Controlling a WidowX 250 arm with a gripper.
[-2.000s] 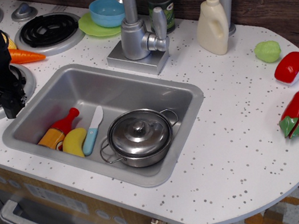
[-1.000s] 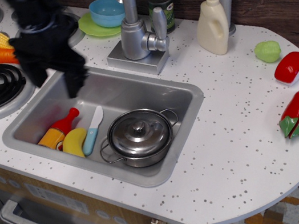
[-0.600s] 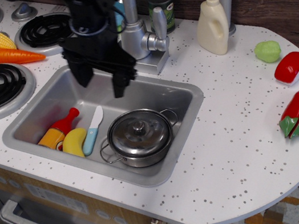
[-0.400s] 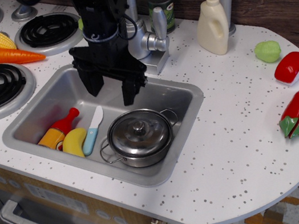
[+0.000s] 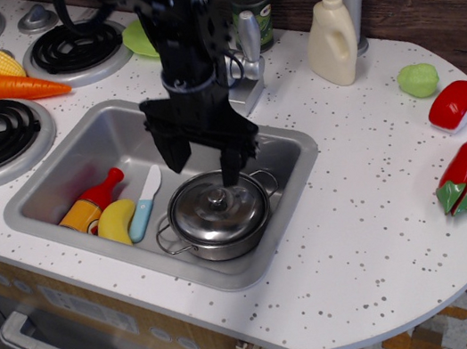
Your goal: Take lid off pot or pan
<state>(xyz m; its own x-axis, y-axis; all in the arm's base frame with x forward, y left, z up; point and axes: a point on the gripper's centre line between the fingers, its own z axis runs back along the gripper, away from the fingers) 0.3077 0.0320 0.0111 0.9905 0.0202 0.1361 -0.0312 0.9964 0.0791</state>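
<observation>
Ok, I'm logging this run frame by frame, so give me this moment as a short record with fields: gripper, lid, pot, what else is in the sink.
gripper: open, fingers pointing down, above the back of the pot, not touching the lid
lid: seated on the pot, knob free
pot: upright in the sink, front right part of the basin
also in sink: toy ketchup bottle, banana, toy knife, all left of the pot
task state: lid not yet grasped

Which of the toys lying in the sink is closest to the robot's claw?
The steel pot with its lid on. The open gripper hangs right above it, while the knife, banana and red bottle lie farther left in the sink.
</observation>
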